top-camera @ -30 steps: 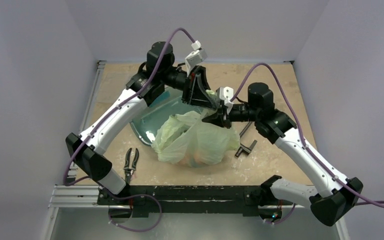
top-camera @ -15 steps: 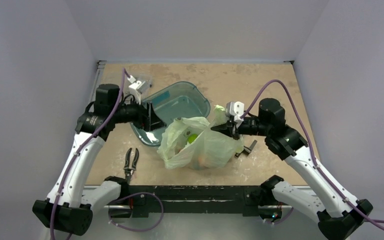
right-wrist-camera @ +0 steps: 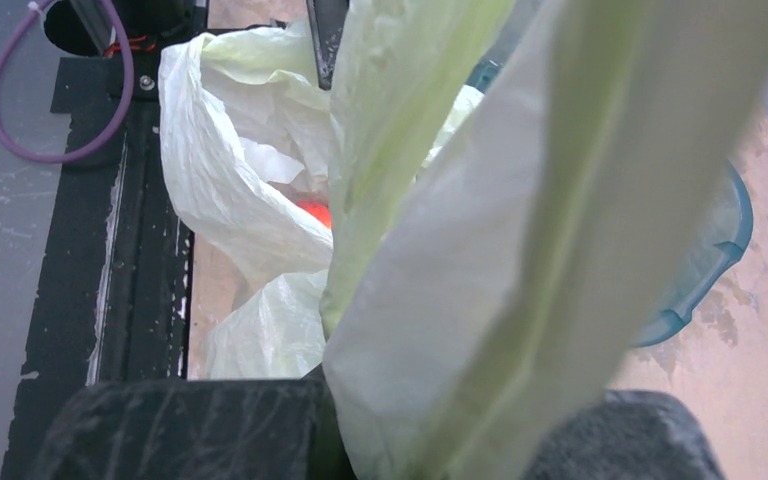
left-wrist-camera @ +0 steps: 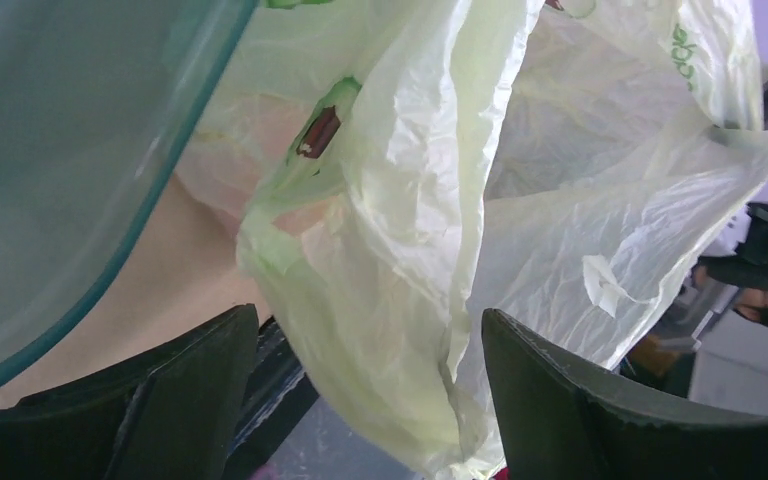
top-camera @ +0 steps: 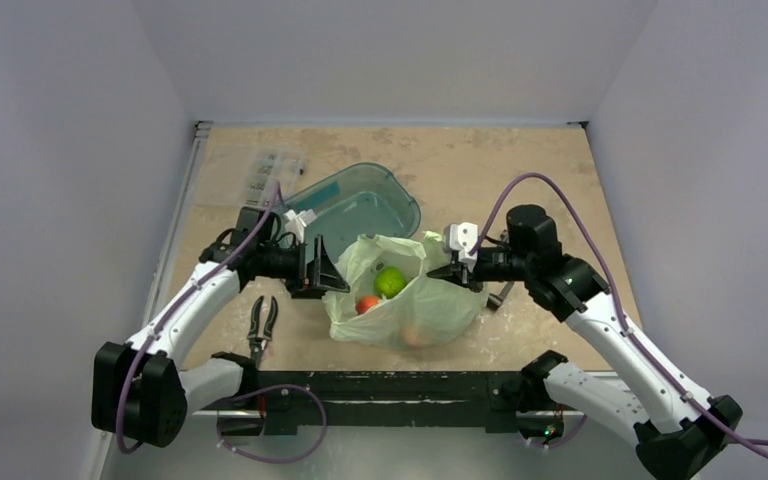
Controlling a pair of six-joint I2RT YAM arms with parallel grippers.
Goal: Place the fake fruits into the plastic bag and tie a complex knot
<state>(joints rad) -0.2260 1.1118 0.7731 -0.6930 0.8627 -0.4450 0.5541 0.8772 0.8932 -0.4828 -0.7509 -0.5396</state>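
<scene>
Top external view showed the plastic bag (top-camera: pixel 405 300) on the worktop (top-camera: pixel 520 170) with fake fruits (top-camera: pixel 390 282) inside, so knotting seemed in hand. The right fingers (right-wrist-camera: pixel 180 430) pinched one bag edge; the left fingers (left-wrist-camera: pixel 580 410) stood open around the other, which they likely needed to grip next.

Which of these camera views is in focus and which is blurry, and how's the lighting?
Top external: evenly lit, with soft shadows, and the plastic bag is fairly sharp. Left wrist: the bag's creases are crisp, while the teal tub at the left is soft and out of focus. Right wrist: the bag strip nearest the lens is heavily blurred, and the table behind it is sharper.
</scene>
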